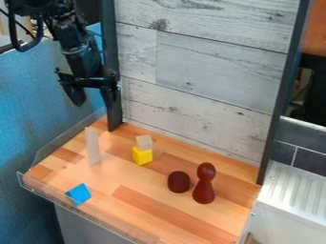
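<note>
While the black gripper (96,99) hangs in the air over the far left corner of the worktop (143,200), its two fingers (76,95) stand wide apart, with nothing pinched between them. They point down, the right-hand one in the picture overlapping the dark post (109,57) at the back. Below the gripper and well apart from it, the white block (93,147) stands upright near the left edge. Farther right, toward the back edge, is the yellow cube (142,156), with the pale cube (144,142) directly above it in the view; whether it sits on top or just behind is hard to tell. The blue block (79,194) lies by the front edge, near the front left corner. Toward the right edge, the dark red pawn (204,185) stands upright, and the dark red round block (179,182) is just beside it, on its left.
</note>
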Robot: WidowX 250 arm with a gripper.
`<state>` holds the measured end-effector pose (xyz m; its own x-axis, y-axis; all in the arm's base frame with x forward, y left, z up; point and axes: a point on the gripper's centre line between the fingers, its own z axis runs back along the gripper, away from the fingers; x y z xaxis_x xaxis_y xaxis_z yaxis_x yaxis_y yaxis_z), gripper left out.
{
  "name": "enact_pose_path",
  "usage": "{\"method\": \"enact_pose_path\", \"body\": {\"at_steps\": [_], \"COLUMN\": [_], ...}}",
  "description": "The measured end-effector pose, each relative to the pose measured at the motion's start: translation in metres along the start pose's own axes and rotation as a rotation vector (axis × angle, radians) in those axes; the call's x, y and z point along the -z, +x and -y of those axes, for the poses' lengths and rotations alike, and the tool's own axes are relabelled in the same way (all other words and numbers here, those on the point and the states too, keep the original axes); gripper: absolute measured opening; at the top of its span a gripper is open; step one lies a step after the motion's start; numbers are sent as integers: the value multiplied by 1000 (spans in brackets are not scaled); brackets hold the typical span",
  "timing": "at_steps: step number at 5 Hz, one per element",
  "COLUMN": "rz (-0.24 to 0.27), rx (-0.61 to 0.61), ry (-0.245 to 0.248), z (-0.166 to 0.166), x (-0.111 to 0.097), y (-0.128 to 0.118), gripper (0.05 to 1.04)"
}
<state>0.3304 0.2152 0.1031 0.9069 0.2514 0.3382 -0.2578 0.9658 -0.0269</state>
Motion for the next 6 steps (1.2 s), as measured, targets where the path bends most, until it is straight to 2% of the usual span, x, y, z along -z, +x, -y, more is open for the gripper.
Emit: {"method": "enact_pose_path", "body": {"at_steps": [1, 2, 3, 4, 5, 6], "rz": [-18, -26, -69, -85, -80, -108], "rx": [-66, -210, -303, -361, -389, -416], "ry": [92, 178, 199, 194, 155, 128], "z": [1, -14, -27, -39, -44, -46], "x": [5, 9, 32, 45, 48, 55], "y": [-1, 6, 11, 12, 12, 5], "gripper": [1000, 1000, 1000, 1000, 1000, 1000]}}
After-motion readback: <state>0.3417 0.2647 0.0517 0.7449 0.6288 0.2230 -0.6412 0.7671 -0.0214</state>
